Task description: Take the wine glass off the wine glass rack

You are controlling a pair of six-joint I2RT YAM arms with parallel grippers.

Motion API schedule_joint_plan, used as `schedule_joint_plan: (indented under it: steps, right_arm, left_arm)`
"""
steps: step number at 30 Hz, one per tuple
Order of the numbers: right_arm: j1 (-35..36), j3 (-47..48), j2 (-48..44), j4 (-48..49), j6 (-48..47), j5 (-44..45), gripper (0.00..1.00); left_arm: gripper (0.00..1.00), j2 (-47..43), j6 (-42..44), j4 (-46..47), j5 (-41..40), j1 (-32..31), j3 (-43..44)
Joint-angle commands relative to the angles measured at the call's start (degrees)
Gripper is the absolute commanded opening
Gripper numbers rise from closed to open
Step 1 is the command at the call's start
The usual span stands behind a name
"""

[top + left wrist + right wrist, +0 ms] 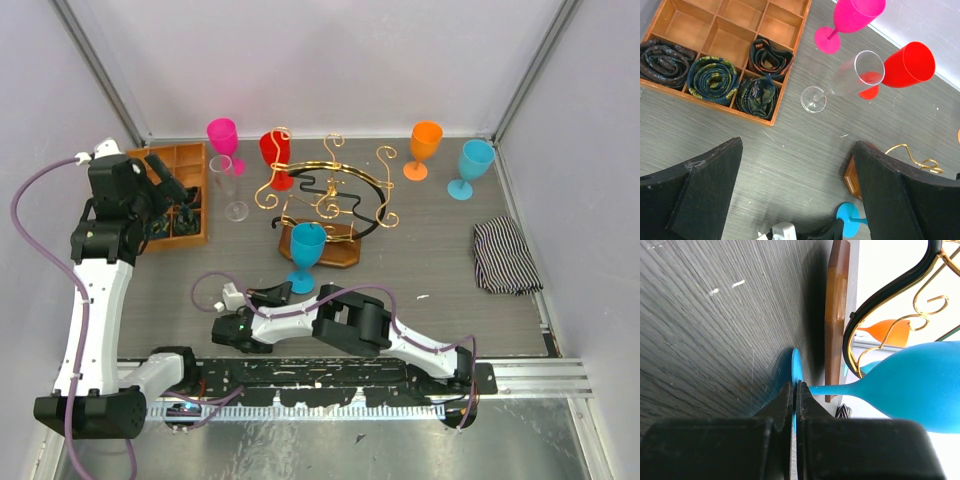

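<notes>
A blue wine glass (307,245) stands upright on the table just in front of the wine glass rack (330,195), a gold wire stand on a brown wooden base. My right gripper (285,292) lies low on the table, shut on the rim of the glass's foot. In the right wrist view the gripper (795,387) pinches the thin blue foot disc, with the bowl (920,390) to the right and the rack's base (836,315) behind. My left gripper (797,145) hangs open and empty above the table, by the tray of rolled ties.
An orange compartment tray (175,160) with rolled ties sits at the left. A clear flute (228,185), a pink glass (222,135) and a red glass (275,155) stand near the rack. An orange glass (425,145), another blue glass (472,165) and a striped cloth (505,255) are at the right.
</notes>
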Motion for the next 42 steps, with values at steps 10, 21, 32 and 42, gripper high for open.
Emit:
schedule_joint_plan:
  steps: [10,21,32,42]
  right_arm:
    - [0.2,-2.2,3.0,4.4,7.8,-15.9,0.01]
    - [0.1,-2.3,2.9,4.4,7.8,-16.7,0.01]
    - [0.2,-2.3,2.8,4.4,7.9,-17.8,0.01]
    - [-0.1,-1.9,2.5,3.9,8.1,-18.6,0.01]
  left_arm:
    - [0.98,-1.0,0.7,1.9,1.1,0.2,-1.2]
    - [0.98,-1.2,0.8,2.8,3.4,0.2,-1.8]
    - [0.99,1.0,-6.8,25.1,34.6,-0.6,-0.6]
    - [0.98,17.0,7.6,11.8,32.4,-14.2,15.2]
